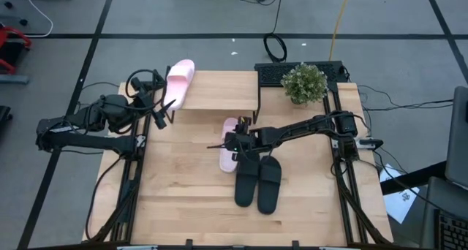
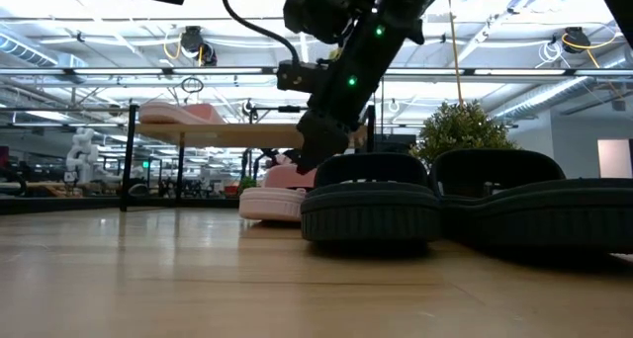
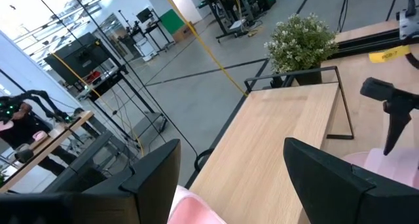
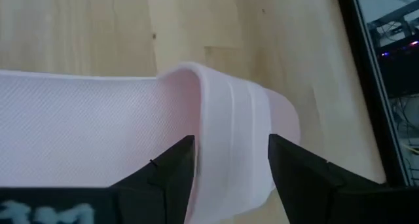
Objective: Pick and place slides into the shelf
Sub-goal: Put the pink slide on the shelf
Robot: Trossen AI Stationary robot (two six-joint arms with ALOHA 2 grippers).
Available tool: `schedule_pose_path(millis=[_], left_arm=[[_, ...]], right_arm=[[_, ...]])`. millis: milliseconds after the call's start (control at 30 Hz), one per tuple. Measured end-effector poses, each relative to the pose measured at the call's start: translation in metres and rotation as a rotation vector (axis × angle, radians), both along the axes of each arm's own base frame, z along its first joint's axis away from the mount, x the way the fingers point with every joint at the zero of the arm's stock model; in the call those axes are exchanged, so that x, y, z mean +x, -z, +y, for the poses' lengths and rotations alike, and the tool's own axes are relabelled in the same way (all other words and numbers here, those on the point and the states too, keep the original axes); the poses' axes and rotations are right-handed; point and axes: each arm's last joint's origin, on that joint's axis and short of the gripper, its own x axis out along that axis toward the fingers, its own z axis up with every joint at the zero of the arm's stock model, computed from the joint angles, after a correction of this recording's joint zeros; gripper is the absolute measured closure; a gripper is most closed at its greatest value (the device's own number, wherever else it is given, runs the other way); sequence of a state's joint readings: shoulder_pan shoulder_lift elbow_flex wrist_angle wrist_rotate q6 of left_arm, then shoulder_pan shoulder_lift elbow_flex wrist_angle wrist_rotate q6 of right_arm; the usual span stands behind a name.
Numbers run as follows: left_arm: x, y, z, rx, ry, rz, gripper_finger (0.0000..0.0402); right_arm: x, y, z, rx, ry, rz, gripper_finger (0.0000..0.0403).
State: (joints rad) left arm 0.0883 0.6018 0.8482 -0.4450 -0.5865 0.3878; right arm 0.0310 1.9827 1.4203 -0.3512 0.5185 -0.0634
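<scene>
Right claw straddles the strap of a pink slide; the other pink slide already lies on the shelf.

The left claw (image 1: 162, 112) hangs wide open and empty at the shelf's (image 1: 219, 96) near end, the placed pink slide (image 1: 179, 82) just beyond its tips. The right claw (image 1: 232, 142) has its jaws half open around the strap of the second pink slide (image 1: 229, 144) on the tabletop (image 1: 183, 191), not yet closed. The risk, as I judge it, is a shallow or off-centre pinch: the soft strap may fold and the slide swing or slip on lifting. The black pair (image 1: 259, 180) lies touching just on the near side of this claw, so a low drag could nudge it. The shelf's thin black leg (image 1: 257, 107) stands just ahead, the potted plant (image 1: 304, 82) beyond to the right; a low carry may clip the board edge.
</scene>
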Motion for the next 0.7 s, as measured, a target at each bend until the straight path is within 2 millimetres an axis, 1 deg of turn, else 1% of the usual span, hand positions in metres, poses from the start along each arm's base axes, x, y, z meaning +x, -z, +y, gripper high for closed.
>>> schedule_pose_path(millis=[167, 433, 567, 700], left_arm=[[0.000, 0.000, 0.000, 0.000, 0.000, 0.000, 0.0128], [0.000, 0.000, 0.000, 0.000, 0.000, 0.000, 0.0128], [0.000, 0.000, 0.000, -0.003, -0.001, -0.003, 0.0128], [0.000, 0.000, 0.000, -0.004, -0.001, -0.004, 0.0128]], right_arm=[[-0.006, 0.010, -0.005, 0.008, 0.032, 0.021, 0.0222], [-0.009, 0.017, -0.011, 0.004, 0.089, -0.014, 0.0227], [-0.014, 0.024, -0.016, 0.021, 0.128, -0.011, 0.0254], [-0.018, 0.030, -0.019, 0.036, 0.159, -0.028, 0.0301]])
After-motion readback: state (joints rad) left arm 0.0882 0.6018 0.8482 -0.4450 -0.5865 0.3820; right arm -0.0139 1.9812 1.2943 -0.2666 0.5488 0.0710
